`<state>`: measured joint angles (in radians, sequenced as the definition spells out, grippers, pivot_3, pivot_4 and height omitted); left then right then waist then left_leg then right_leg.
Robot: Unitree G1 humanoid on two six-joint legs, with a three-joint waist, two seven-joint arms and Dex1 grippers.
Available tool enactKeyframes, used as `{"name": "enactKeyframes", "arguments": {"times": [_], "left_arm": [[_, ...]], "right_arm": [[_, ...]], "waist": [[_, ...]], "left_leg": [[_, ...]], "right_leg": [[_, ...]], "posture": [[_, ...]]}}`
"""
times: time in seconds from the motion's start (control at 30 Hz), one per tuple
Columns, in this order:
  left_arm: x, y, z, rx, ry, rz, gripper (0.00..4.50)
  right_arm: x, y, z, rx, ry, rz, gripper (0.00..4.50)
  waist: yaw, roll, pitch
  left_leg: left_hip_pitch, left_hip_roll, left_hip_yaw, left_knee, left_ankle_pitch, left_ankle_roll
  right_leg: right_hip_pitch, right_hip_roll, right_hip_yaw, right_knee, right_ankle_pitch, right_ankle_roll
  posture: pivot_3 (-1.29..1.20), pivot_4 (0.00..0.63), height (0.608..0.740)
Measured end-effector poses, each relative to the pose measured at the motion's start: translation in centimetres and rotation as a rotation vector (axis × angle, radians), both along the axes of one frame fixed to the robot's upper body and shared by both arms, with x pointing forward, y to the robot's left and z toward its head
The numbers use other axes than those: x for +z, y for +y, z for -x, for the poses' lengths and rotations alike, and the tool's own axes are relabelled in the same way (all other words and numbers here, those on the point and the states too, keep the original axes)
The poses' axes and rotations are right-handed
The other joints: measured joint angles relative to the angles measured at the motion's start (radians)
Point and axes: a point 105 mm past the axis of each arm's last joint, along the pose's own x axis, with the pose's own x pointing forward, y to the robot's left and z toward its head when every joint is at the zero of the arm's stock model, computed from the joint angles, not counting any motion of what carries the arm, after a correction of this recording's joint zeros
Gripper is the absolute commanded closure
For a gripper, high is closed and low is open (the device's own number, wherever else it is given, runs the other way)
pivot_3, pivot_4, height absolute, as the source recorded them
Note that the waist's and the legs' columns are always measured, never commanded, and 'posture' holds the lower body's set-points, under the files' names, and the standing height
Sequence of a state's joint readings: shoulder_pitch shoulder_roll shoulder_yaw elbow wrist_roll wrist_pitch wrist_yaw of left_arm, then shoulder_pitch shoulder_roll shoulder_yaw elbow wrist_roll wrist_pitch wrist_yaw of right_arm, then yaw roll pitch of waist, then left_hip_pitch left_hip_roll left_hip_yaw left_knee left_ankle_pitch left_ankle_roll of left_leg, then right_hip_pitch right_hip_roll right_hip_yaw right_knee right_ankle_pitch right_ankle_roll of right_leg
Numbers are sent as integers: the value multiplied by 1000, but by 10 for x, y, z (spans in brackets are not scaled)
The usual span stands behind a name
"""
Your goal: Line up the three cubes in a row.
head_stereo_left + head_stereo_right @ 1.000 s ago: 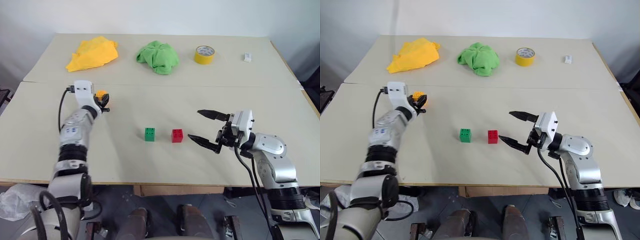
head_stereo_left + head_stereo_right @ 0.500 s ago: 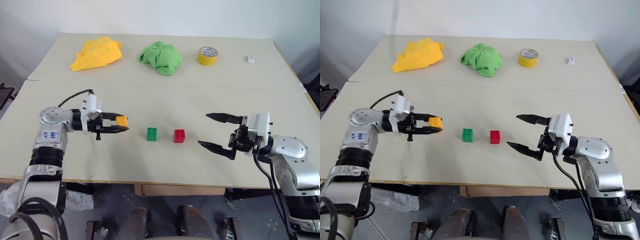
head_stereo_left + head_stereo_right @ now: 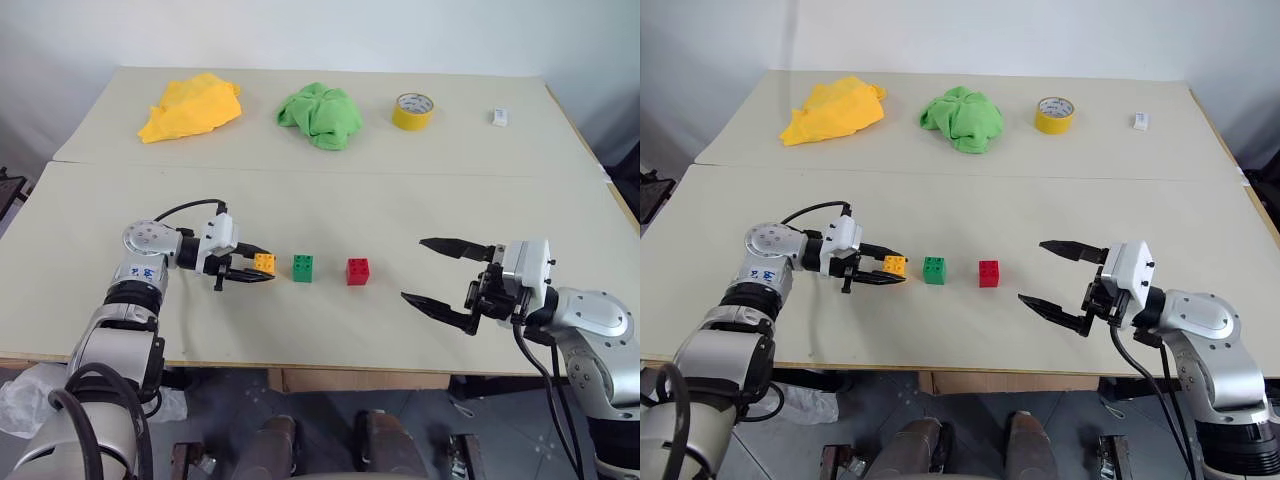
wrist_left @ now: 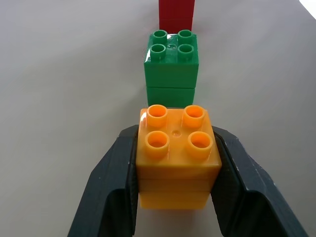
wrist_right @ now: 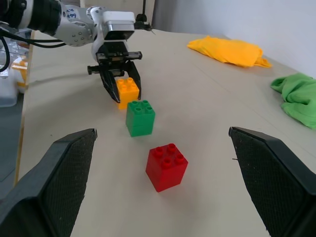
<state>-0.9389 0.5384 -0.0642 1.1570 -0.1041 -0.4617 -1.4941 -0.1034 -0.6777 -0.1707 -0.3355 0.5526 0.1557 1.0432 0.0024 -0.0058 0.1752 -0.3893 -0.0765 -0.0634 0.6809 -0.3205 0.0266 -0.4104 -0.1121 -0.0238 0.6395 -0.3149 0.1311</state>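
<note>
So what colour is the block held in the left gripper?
Orange-yellow block, clearest in the left wrist view.

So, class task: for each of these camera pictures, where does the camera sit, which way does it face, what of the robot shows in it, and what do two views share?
Left eye and right eye views: on the head, looking forward and down over the table; both arms show.
Left wrist view: on the left wrist, looking along the left gripper, whose fingers clamp the orange-yellow cube, toward the green cube and red cube.
Right wrist view: on the right wrist, looking between its open fingers across the cubes at the left gripper.
Shared: both wrist views show all three cubes.
</note>
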Motion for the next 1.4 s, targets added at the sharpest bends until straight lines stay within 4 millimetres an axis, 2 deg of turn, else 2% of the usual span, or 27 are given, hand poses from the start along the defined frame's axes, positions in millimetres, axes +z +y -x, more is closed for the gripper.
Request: {"name": "enactKeyframes", "arguments": {"times": [0.47, 0.53, 0.57, 0.77, 0.8, 0.9, 1.0, 1.17, 1.3, 1.4], "left_arm": [[2, 16, 0, 45, 14, -15, 2982], [2, 18, 0, 55, 26, -16, 2253], [1, 20, 0, 61, 34, -25, 2055], [-9, 26, 4, 85, 84, -29, 187], [-7, 27, 4, 89, 76, -20, 56], [6, 35, 2, 114, 10, 16, 56], [22, 53, 6, 152, -60, 39, 56], [37, 84, 29, 223, -84, 84, 56], [62, 86, 42, 206, -139, 72, 56], [73, 90, 47, 227, -161, 60, 56]], "right_arm": [[-2, -4, -1, -1, 14, 15, 0], [-3, -3, -2, 2, 16, 15, 0], [-2, -3, -2, 4, 16, 15, 0], [-4, -3, -2, 22, 23, 20, 0], [-4, -2, -2, 29, 24, 20, 0], [-2, -3, -7, 48, 26, 22, 0], [-3, -5, -9, 86, 42, 38, 0], [-3, -14, -7, 177, 120, 135, 0], [17, -12, -18, 203, 69, 137, 0], [19, -13, -21, 214, 70, 143, 0]], "waist": [[-3, 0, 0], [-3, 0, 0], [-3, 0, 0], [-2, 0, 0], [-3, 0, 0], [-3, 0, 0], [-8, 0, 0], [-6, 0, 0], [-2, 0, 0], [0, 0, 0]], "left_leg": [[0, 0, 1, 1, 0, 0], [0, 0, 1, 1, 0, 0], [0, 0, 1, 1, 0, 0], [0, 0, 1, 1, 0, 0], [0, 0, 1, 1, 0, 0], [0, 1, 1, 0, 0, 0], [0, 1, 1, 0, 0, 0], [0, 2, 1, 0, 0, 0], [0, 3, -1, 0, 0, 0], [0, 2, -2, -1, 0, 0]], "right_leg": [[-1, 0, 1, 2, 0, 0], [-1, 0, 1, 2, 0, 0], [-1, 0, 1, 2, 0, 0], [-1, 0, 1, 2, 0, 0], [-1, 0, 1, 2, 0, 0], [-1, 0, 1, 2, 0, 0], [-2, -2, 2, 2, 0, 0], [-2, -4, 6, 1, 0, 0], [0, -4, 9, -1, 0, 0], [0, -4, 9, -2, 0, 0]], "posture": [[0, 150, 740], [0, 150, 740], [0, 150, 740], [0, 150, 740], [0, 150, 740], [0, 150, 740], [0, 150, 740], [0, 150, 740], [0, 150, 740], [0, 150, 740]]}}
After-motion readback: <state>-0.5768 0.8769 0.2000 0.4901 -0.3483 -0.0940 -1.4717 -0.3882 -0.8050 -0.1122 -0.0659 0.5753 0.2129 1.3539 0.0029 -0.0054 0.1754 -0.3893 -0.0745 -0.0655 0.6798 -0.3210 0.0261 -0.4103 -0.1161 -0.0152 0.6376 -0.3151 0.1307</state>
